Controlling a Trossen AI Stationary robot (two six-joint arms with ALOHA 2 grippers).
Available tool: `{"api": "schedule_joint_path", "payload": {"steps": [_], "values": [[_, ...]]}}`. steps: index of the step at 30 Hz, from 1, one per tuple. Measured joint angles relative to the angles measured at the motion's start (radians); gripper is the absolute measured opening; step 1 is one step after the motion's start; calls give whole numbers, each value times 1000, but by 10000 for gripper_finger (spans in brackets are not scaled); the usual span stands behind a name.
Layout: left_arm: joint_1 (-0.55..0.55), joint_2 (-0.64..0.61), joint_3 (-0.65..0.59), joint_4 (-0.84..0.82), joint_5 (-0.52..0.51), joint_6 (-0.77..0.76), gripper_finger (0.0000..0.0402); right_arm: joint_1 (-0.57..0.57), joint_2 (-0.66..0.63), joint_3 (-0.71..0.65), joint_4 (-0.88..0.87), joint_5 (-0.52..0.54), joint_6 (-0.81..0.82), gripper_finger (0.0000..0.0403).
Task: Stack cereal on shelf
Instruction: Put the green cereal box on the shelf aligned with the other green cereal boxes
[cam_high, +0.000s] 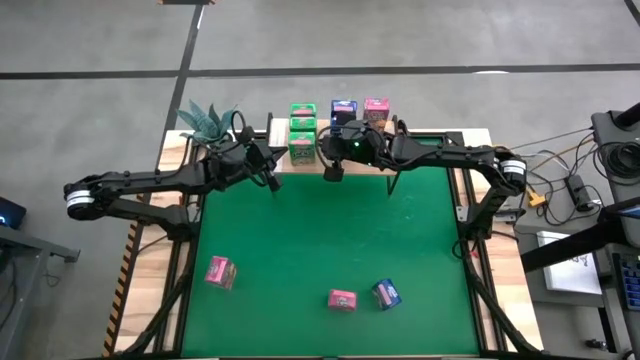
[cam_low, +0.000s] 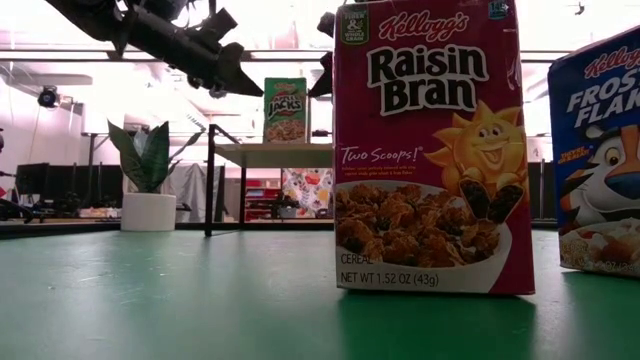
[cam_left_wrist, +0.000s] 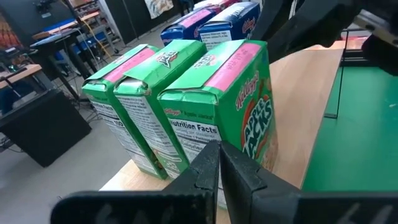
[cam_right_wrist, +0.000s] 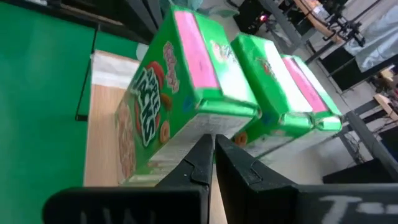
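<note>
So both arms are parked up at the shelf (cam_high: 450, 137) right now, nothing in either one; the left gripper (cam_high: 274, 182) is pinched closed just off the shelf's left end, and the right gripper (cam_high: 333, 172) is closed too, hanging just to the right of the three green Apple Jacks boxes (cam_high: 302, 132) that stand in a row on the plank; you can read "Nutrition Facts" on the near one from the left wrist; beside them on the shelf sit a blue box (cam_high: 343, 109) and a pink box (cam_high: 376, 108). My read: this is the gap between placements, with three boxes left on the green table in front of the shelf: a pink box far left (cam_high: 220, 272), a Raisin Bran box (cam_high: 342, 299) reading "Kellogg's", "Two Scoops!", "NET WT 1.52 OZ (43g)", and a blue Frosted Flakes box (cam_high: 387, 293) next to it; next move probably means swinging an arm back, opening up and grabbing one.
</note>
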Motion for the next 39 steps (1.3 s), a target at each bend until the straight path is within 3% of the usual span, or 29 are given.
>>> {"api": "schedule_joint_path", "payload": {"steps": [18, 23, 39], "values": [[0, 23, 0, 15, -10, 0, 0, 37, -16, 0, -4, 28, -7, 12], [-1, 22, -1, 14, -8, 0, 0, 44, -19, 0, -1, 77, -14, 12], [-4, 20, 39, -81, -6, -38, 0, 44, -19, 0, -6, 77, -16, 12]]}}
